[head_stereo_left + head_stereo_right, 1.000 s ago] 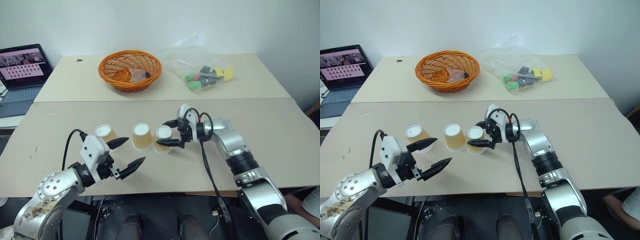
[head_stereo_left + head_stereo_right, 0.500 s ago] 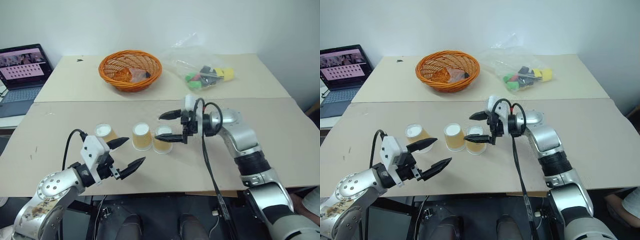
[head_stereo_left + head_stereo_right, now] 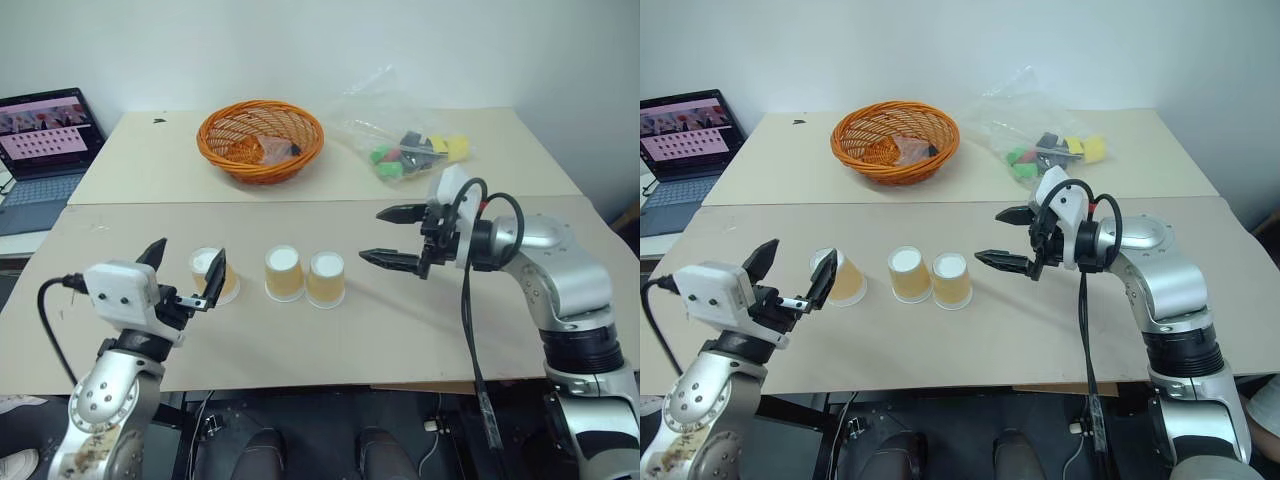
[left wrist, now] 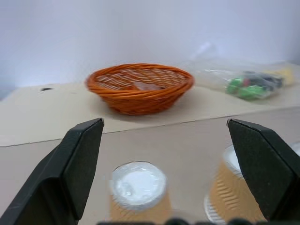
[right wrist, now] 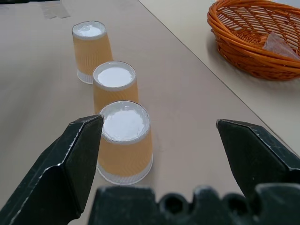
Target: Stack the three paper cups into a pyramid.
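Paper cups, count: three small tapered cups, tan-orange ribbed sides, white rims and bases, all standing upside down on the near table.
Cup positions: left paper cup (image 3: 212,274), middle paper cup (image 3: 284,273), right paper cup (image 3: 327,279), set in a rough row; middle and right just beside each other, left one set apart by a gap. None stacked.
Tables, count: two beige rectangular tabletops butted edge to edge; near table (image 3: 520,330), far table (image 3: 140,160).
Left gripper (image 3: 186,272): two black fingers spread wide, holding nothing; one finger in front of the left cup as seen from the head, contact not determinable. Left cup and part of the middle cup framed between the fingers in the left wrist view.
Right gripper (image 3: 398,236): two black fingers spread wide, holding nothing, raised above the table to the right of the right cup, apart from it, pointing toward the row.
Basket, count: one round orange wicker basket (image 3: 260,138) on the far table, with small items inside, too small to identify.
Bag, count: one clear plastic bag (image 3: 400,135) on the far table, right of the basket, holding green, yellow and dark pieces.
Laptop, count: one open grey laptop (image 3: 42,150) at the left edge, screen lit.
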You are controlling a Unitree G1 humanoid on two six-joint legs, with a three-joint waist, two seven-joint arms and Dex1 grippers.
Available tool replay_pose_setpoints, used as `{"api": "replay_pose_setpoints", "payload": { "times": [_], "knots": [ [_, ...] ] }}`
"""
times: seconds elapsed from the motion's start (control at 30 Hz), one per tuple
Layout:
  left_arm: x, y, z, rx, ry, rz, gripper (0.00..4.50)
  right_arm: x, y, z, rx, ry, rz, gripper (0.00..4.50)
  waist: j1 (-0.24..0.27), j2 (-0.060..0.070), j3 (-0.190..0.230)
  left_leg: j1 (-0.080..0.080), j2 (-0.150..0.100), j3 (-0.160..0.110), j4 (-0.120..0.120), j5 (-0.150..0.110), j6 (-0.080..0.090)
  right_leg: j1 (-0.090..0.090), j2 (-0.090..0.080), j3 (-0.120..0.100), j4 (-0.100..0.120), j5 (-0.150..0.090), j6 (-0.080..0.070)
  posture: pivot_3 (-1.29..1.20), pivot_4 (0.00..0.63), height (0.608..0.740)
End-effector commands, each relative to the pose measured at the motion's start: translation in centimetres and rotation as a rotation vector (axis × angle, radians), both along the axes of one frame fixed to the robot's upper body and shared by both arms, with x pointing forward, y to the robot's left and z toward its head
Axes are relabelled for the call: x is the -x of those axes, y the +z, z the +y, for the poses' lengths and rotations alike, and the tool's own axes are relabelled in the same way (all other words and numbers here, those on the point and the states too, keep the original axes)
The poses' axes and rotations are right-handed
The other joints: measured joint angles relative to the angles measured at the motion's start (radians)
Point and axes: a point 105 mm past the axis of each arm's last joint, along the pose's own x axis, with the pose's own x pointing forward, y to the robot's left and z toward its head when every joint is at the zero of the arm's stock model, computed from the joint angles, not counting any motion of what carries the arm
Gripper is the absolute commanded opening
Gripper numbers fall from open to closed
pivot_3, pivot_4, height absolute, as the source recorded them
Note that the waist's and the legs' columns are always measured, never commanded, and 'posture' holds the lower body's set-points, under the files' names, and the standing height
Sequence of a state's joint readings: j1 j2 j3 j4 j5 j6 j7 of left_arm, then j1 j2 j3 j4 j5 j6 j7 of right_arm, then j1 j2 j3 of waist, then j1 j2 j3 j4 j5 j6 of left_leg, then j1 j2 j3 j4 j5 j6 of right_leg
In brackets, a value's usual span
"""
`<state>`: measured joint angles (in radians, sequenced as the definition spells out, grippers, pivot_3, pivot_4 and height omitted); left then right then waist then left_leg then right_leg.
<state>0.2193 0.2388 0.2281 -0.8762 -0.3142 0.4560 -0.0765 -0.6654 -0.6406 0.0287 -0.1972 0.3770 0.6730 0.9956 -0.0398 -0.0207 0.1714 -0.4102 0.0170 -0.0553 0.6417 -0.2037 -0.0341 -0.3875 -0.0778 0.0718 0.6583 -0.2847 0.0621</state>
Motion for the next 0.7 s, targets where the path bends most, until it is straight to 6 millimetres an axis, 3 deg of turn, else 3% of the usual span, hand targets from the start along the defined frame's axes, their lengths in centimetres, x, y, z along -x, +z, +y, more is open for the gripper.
{"api": "replay_pose_setpoints", "payload": {
  "times": [0.03, 0.13, 0.3, 0.7],
  "knots": [
    [0.1, -0.2, 0.3, -0.011, 0.060, -0.009, 4.50, 0.4, 1.3, 0.3, -0.027, 0.008, -0.049, 4.48, 0.003, 0.000, 0.000, 0.000, 0.000, 0.000, 0.000, 0.000, 0.000, 0.000, 0.000, 0.000, 0.000, 0.000, 0.000, 0.00, 0.150, 0.740],
    [-1.0, -2.1, 0.6, 0.026, 0.055, 0.047, 4.50, 0.6, 1.4, 0.5, -0.027, 0.008, -0.054, 4.48, 0.004, 0.000, 0.000, 0.000, 0.000, 0.000, 0.000, 0.000, 0.000, 0.000, 0.000, 0.000, 0.000, 0.000, 0.000, 0.00, 0.150, 0.740],
    [-3.5, -3.4, 0.7, 0.037, 0.012, 0.084, 4.50, 1.1, 1.7, 0.0, -0.025, 0.006, -0.059, 4.48, 0.006, 0.000, 0.000, -0.001, 0.000, 0.000, 0.000, 0.000, 0.000, 0.000, 0.000, -0.001, -0.001, 0.000, 0.000, 0.00, 0.150, 0.740],
    [-6.6, -4.8, 0.5, 0.033, -0.082, 0.160, 4.50, 2.2, 1.8, -0.3, -0.023, 0.018, -0.060, 4.48, 0.010, 0.000, 0.000, -0.001, 0.000, 0.000, 0.000, 0.000, 0.000, 0.000, 0.000, -0.001, -0.001, 0.000, 0.000, 0.00, 0.150, 0.740]
  ]
}}
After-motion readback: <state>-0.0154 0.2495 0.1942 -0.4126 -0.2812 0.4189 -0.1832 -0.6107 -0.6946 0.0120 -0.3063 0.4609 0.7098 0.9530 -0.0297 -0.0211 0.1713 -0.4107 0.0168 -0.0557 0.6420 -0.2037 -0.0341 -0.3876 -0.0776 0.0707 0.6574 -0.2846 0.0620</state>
